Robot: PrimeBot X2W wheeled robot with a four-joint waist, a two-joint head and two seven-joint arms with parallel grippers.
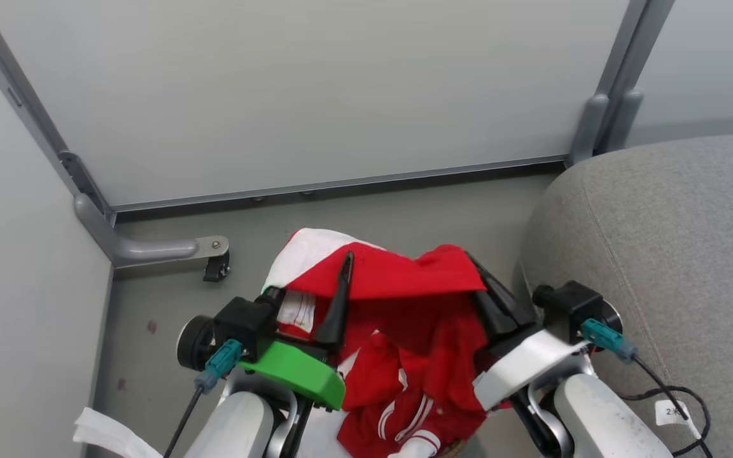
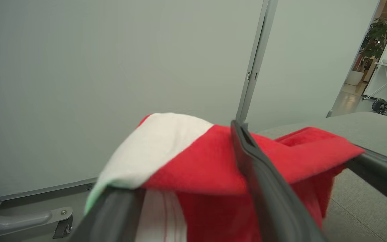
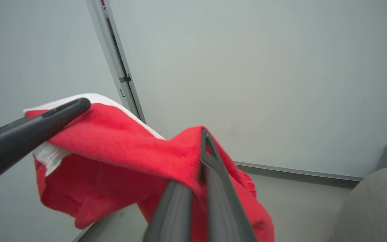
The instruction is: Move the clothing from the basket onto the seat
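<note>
**Clothing (image 1: 398, 299) up in the air, just off the seat (image 1: 672, 242)**

Red-and-white clothing hangs left of the seat's rounded corner, clear of the cushion and stretched out like a banner! On the side nearer the seat, the right gripper (image 1: 478, 270) has its two fingers pressed tight together, a fold of red fabric clamped between them. Farther from the seat, the left gripper (image 1: 312, 280) stands spread wide: one finger (image 2: 264, 188) lies on the red cloth, the other sits under the white panel, nothing squeezed. More red fabric with white stripes lies below in the basket.
</note>
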